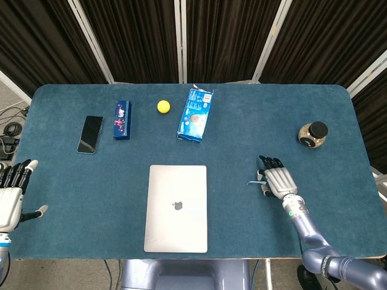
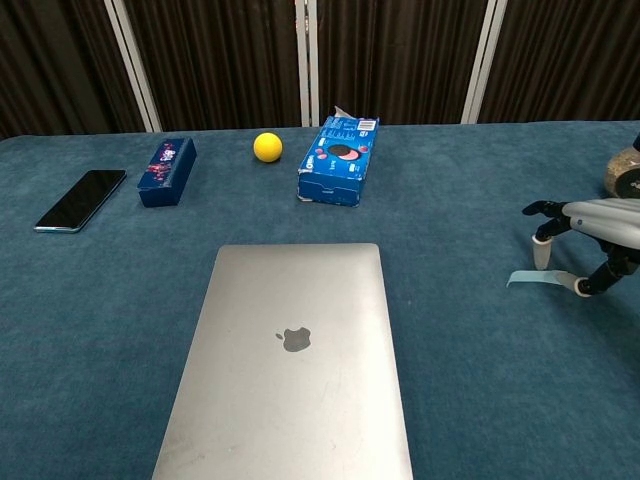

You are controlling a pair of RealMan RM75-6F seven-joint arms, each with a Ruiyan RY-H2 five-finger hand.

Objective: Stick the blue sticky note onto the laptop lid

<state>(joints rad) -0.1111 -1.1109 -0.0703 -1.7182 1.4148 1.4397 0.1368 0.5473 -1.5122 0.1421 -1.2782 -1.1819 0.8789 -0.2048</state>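
The blue sticky note (image 1: 252, 183) (image 2: 525, 277) lies on the blue tablecloth, to the right of the closed silver laptop (image 1: 176, 208) (image 2: 290, 360). My right hand (image 1: 277, 181) (image 2: 590, 235) hovers over the note's right end, palm down and fingers apart. In the chest view one fingertip (image 2: 540, 255) hangs just above the note and the thumb sits at its right edge. I cannot tell whether they touch it, and nothing is gripped. My left hand (image 1: 11, 193) hovers open at the table's left edge, holding nothing.
Along the back of the table are a black phone (image 1: 90, 134), a small dark blue box (image 1: 122, 119), a yellow ball (image 1: 163, 106) and a blue carton (image 1: 196, 115). A round jar (image 1: 313, 134) stands at the right, behind my right hand.
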